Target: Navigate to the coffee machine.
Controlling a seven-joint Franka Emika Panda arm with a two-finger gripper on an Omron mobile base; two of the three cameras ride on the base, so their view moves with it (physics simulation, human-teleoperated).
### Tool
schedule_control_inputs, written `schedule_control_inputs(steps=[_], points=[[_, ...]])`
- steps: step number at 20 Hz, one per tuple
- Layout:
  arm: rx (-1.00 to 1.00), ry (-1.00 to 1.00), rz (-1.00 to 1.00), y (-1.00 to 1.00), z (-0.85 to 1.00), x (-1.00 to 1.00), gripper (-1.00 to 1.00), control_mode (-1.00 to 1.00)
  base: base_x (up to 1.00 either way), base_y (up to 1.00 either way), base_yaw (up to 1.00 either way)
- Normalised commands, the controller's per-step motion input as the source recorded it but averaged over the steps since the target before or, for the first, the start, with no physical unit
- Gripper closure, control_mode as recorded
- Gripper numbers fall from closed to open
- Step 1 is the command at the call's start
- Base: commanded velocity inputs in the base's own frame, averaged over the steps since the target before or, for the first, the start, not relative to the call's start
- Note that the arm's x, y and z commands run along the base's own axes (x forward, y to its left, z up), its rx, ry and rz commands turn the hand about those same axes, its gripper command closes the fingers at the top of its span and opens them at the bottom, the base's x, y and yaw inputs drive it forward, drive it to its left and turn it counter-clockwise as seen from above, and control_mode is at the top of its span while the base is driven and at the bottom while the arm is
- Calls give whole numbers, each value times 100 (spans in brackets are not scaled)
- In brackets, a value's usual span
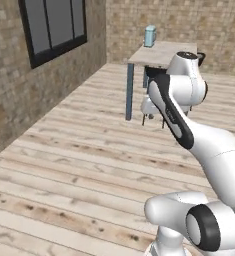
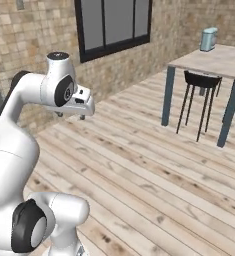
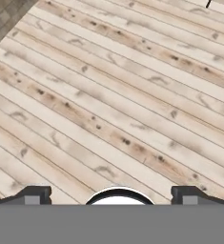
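The gripper (image 3: 112, 194) hangs empty with its fingers spread wide apart, pointing down at the bare plank floor (image 3: 113, 105). Beyond the arm, a table (image 2: 216, 62) on blue-grey legs stands near the brick wall (image 2: 44, 55) with its dark window (image 2: 114, 25). A dark stool (image 2: 199, 100) sits beneath the table, and a pale blue container (image 1: 150, 36) rests on top. The coffee machine cannot be found here.

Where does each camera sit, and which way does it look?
Left base view: behind the arm's left, facing a table with a pale blue container; arm at right.
Right base view: behind the arm's right, facing the same table and container, a window and a stool; arm at left, gripper.
Hand view: looks down at the plank floor; fingers apart.
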Motion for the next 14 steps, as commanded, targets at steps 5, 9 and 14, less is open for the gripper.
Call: schedule_control_inputs(steps=[5,9,14], points=[[0,0,0,0,0,0,-100,100,65,52,-36],[0,0,0,0,0,0,-100,100,76,46,-38],[0,0,0,0,0,0,-100,100,83,24,-43]])
